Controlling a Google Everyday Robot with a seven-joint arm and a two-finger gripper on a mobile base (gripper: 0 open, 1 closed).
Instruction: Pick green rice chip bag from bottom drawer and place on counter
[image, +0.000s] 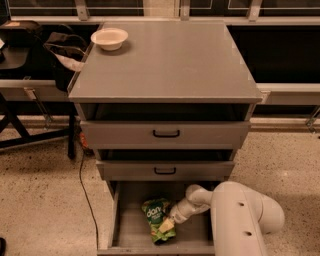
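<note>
One green rice chip bag (155, 213) in bottom drawer (130, 233); tool (171, 221) at it, grip unclear.

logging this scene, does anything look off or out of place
Nothing spilled or damaged. The green rice chip bag lies crumpled in the open bottom drawer, with the gripper at its right edge. A bowl sits on the counter, back left.

Dim light; jaws in shadowed drawer (131, 229)
</note>
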